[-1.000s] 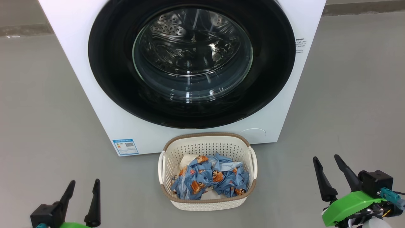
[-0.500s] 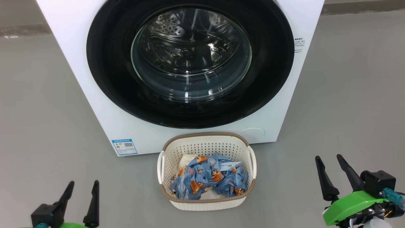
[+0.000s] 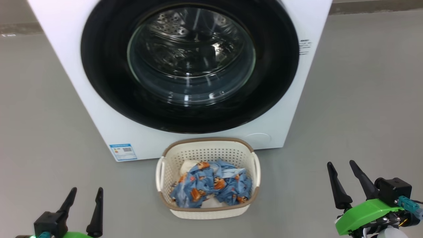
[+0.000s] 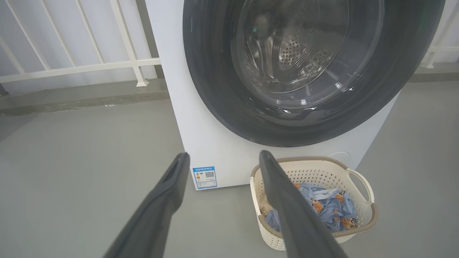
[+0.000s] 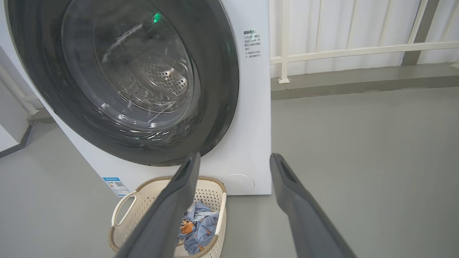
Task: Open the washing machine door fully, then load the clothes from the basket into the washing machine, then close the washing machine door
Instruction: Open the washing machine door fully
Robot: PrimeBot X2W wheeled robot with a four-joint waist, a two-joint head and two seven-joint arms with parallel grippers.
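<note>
Door (image 3: 109, 82) closed on washer (image 3: 96, 122). Clothes (image 3: 211, 185) heaped in basket (image 3: 205, 141) before it. Left gripper (image 3: 87, 190), right gripper (image 3: 340, 163) spread wide, empty.

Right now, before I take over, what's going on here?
Nothing is being handled yet. The washing machine door is shut, and the clothes lie heaped in the basket on the floor in front of the washing machine. The left hand and right hand hover open and empty on either side of the basket. Opening the door comes first.
</note>
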